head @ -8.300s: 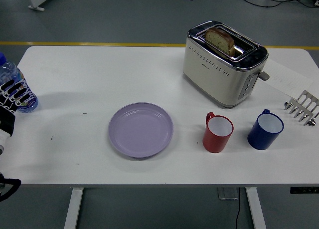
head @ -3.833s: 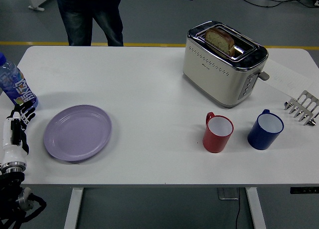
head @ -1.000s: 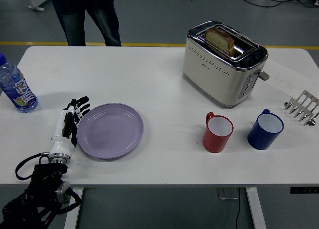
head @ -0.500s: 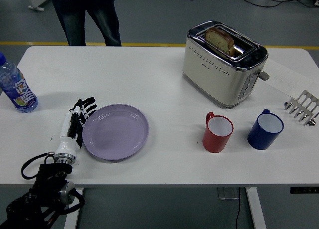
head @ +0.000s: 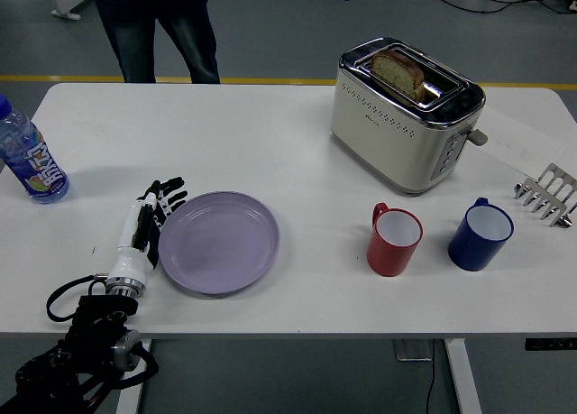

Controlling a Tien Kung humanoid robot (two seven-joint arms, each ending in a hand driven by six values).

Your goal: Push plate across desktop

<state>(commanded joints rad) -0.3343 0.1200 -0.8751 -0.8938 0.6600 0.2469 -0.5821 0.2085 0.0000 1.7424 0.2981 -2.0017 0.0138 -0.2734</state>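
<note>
A lilac plate point(head: 219, 243) lies flat on the white table point(head: 270, 143), left of centre. My left hand point(head: 149, 219) lies edge-on against the plate's left rim, fingers straight and spread, holding nothing. Its white forearm runs back to the black arm at the lower left corner. My right hand is out of view.
A water bottle point(head: 25, 154) stands at the far left. A red mug point(head: 393, 241) and a blue mug point(head: 480, 234) stand to the plate's right. A toaster point(head: 404, 114) with bread is behind them, a metal rack point(head: 546, 194) at the right edge. A person point(head: 155, 22) stands at the far side.
My left hand has slid the plate steadily to the right over the last second. Earlier the plate went from the centre to the left while the person arrived.
</note>
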